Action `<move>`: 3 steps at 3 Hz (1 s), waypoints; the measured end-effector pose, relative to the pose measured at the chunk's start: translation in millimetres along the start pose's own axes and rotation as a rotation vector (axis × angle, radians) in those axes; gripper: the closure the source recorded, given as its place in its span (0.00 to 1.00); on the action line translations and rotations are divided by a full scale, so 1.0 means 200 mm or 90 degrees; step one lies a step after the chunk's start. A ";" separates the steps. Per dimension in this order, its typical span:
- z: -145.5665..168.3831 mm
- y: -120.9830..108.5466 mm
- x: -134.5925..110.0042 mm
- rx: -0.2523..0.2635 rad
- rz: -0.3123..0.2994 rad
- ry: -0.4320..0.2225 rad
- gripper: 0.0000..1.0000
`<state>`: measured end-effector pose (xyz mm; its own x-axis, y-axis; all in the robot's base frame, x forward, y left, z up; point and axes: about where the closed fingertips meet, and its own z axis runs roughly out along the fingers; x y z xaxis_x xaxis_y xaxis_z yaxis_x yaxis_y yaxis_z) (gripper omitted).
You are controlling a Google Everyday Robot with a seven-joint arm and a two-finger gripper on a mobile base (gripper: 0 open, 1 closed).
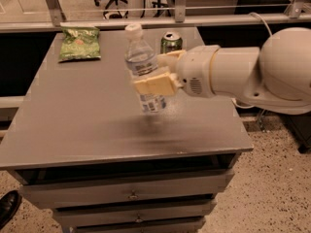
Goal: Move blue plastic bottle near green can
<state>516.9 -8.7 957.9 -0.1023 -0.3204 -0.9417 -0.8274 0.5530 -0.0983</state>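
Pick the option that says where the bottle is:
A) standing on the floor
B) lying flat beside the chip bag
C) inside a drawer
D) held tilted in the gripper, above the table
D: the gripper is shut on the bottle, which leans with its base off the table and a shadow beneath it, in front of the can.
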 end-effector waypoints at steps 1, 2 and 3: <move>-0.06 -0.06 0.03 0.023 0.011 0.007 1.00; -0.09 -0.09 0.03 0.041 0.014 0.003 1.00; -0.23 -0.33 0.01 0.115 -0.006 -0.020 1.00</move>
<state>545.6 -80.8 976.2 -0.0759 -0.3042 -0.9496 -0.7155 0.6799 -0.1606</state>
